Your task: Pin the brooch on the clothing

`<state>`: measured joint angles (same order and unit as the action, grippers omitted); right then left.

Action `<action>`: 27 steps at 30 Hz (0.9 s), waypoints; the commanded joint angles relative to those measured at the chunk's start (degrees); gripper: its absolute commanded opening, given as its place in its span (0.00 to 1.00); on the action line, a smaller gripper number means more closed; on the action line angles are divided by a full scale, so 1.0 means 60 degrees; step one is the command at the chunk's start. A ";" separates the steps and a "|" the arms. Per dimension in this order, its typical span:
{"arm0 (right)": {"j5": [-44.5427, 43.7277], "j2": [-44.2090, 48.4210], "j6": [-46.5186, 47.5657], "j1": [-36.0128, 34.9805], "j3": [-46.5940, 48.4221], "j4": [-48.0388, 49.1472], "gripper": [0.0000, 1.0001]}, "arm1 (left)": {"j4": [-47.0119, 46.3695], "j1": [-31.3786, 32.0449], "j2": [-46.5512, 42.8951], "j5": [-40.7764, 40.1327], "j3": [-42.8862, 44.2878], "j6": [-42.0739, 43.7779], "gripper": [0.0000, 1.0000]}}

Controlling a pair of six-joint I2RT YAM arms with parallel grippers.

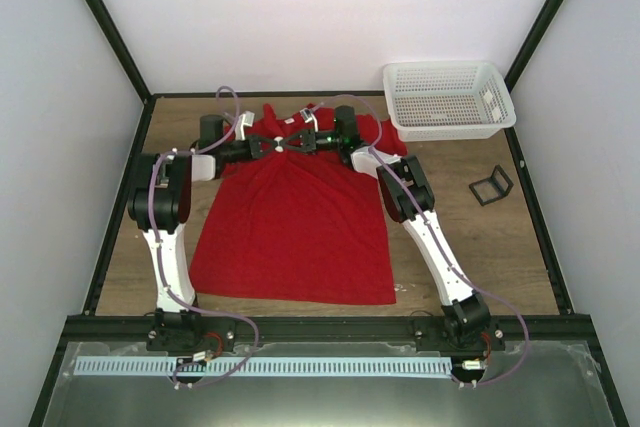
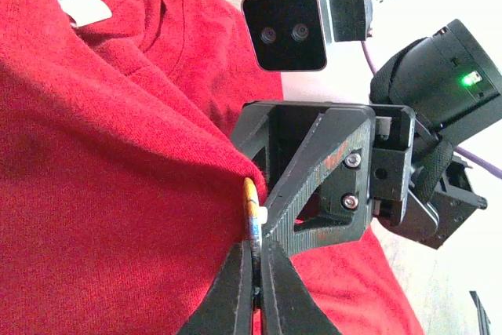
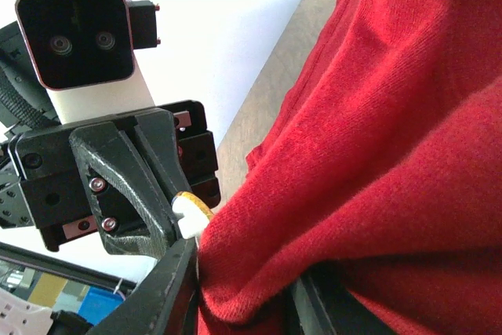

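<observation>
Brooch [image 2: 251, 213] shows edge-on as a thin pale disc with a yellowish rim, set against a raised ridge of the T-shirt [image 1: 295, 232] near its collar. The left end effector [image 2: 256, 264] is pressed together on it. Just opposite, the right end effector [image 3: 243, 280] pinches a bunched fold of the T-shirt. The T-shirt is soft red knit with a white neck label [image 2: 85, 7]. Right of the T-shirt is bare wooden bench [image 1: 480, 247] with an angular black wire stand [image 1: 491, 187]. Beyond the T-shirt's right sleeve sits a white mesh basket [image 1: 455, 129].
</observation>
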<state>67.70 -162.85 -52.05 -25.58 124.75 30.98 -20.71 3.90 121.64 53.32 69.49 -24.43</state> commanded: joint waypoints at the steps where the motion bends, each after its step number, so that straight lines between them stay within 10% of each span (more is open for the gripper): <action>1: -0.2114 -0.0147 -0.0536 -0.0072 -0.0707 -0.0446 0.25 | -0.0977 0.0463 -0.0718 0.1325 -0.0195 -0.0169 0.00; 27: -0.2018 0.1494 0.0439 0.0144 -0.2318 -0.0126 0.43 | 0.0052 -0.0093 -0.0616 0.0515 -0.0331 0.0533 0.00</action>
<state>58.89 -156.51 -52.97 -26.04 112.75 35.90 -21.65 3.44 120.16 52.47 67.26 -23.90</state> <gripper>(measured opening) 0.410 0.029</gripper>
